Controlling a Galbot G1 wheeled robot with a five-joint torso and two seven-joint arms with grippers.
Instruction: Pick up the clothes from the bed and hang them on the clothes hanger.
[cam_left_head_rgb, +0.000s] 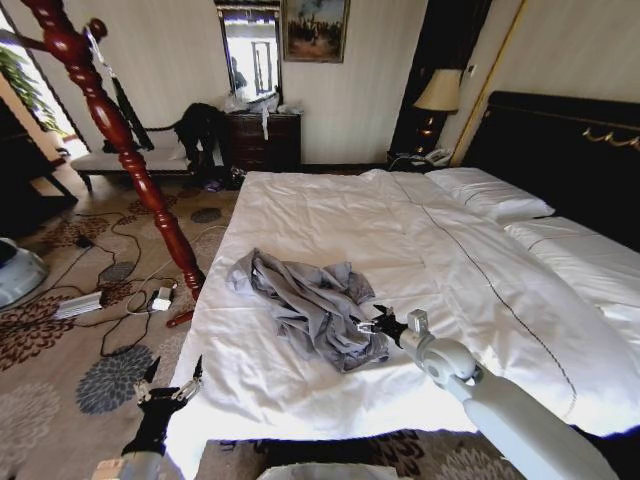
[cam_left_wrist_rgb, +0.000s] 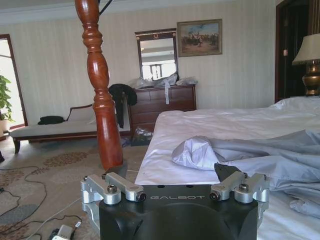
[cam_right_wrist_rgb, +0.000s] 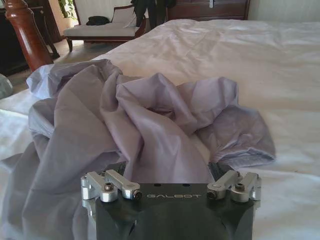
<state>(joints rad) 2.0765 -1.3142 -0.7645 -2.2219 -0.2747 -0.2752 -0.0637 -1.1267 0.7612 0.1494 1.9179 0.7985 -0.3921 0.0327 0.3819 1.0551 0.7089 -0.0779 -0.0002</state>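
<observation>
You are at the pick-up step: the crumpled light grey-blue shirt of thin cloth (cam_left_head_rgb: 310, 305) lies in a heap on the white sheet of the wide bed (cam_left_head_rgb: 330, 215), near the foot edge and closer to the corner by the turned red-brown wooden post (cam_left_head_rgb: 120, 140) than to the white pillows (cam_left_head_rgb: 490, 192) at the black headboard with gold trim (cam_left_head_rgb: 570, 150). Your right gripper (cam_left_head_rgb: 372, 324) is at the side of the heap that faces the pillows, low over the sheet; in its wrist view the jaws stand spread apart with the folds of the shirt (cam_right_wrist_rgb: 150, 125) rising just beyond them, and you have nothing clamped yet. Your left gripper (cam_left_head_rgb: 172, 390) hangs off the foot edge near that same corner, above the patterned carpet (cam_left_head_rgb: 60, 390), its jaws also parted and empty, with a rolled sleeve end of the shirt (cam_left_wrist_rgb: 197, 150) lying well apart from it on the sheet. The hanging step is not begun. The next move, as I judge it, calls for you to ease the right jaws into a thick fold and close on cloth alone, not on the sheet beneath, since thin fabric will slip or drag the bedding if you bite too shallow or too deep.
</observation>
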